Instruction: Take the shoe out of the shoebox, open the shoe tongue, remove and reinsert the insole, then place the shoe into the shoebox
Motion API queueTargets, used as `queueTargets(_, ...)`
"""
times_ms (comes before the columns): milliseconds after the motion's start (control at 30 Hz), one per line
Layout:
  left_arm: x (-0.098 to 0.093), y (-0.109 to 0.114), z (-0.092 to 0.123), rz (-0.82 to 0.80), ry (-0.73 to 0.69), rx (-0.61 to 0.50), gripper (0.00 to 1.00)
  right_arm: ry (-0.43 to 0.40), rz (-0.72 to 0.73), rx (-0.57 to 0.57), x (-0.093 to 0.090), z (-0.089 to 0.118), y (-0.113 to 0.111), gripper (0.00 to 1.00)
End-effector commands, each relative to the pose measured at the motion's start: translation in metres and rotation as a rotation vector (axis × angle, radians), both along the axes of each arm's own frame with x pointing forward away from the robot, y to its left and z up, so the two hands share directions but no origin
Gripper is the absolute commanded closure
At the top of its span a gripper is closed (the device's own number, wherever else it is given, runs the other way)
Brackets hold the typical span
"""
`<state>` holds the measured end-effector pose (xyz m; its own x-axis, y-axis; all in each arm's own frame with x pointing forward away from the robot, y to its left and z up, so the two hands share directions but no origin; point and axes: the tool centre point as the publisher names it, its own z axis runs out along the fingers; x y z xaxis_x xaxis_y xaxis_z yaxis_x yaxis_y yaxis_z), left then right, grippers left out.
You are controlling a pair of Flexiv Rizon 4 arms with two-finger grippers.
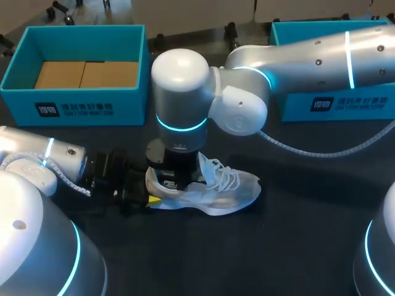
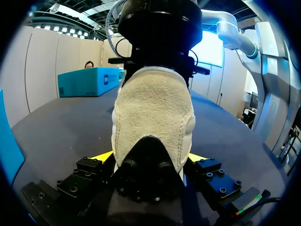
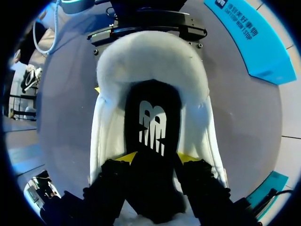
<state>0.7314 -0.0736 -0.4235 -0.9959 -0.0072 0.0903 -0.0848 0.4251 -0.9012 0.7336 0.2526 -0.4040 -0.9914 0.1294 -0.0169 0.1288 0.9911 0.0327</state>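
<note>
White suede-heeled shoe (image 1: 229, 190), black insole (image 3: 153, 125)

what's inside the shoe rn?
A black insole with a white logo lies in the heel opening of the shoe, just ahead of the right gripper. Its toe end cannot be seen: the gripper and the shoe's front cover it.

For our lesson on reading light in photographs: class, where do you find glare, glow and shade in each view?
Head view: glare on the right arm's white casing, its cyan ring glows, the table is dark. Left wrist view: the shoe is evenly lit, the left pincer in shade. Right wrist view: pale sheen on the table; the insole darkest.
</note>
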Motion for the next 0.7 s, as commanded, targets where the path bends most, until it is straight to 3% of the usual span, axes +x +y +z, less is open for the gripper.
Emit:
queueTargets(33,0.002,0.001,-0.001,-0.001,0.002,0.003,1.00,0.008,-0.005,0.008,-0.006,-0.020,0.004,0.53)
queueTargets(267,0.002,0.001,-0.001,-0.001,0.002,0.003,1.00,0.033,-0.025,0.012,-0.017,-0.027,0.005,0.59)
queueTargets(500,0.002,0.001,-0.001,-0.001,0.002,0.003,1.00,0.044,-0.037,0.009,-0.025,-0.030,0.004,0.74)
queueTargets(633,0.002,0.001,-0.001,-0.001,0.002,0.003,1.00,0.046,-0.052,0.002,-0.030,-0.028,0.000,0.99)
queueTargets(700,0.002,0.001,-0.001,-0.001,0.002,0.003,1.00,0.043,-0.060,-0.015,-0.033,-0.024,-0.004,1.00)
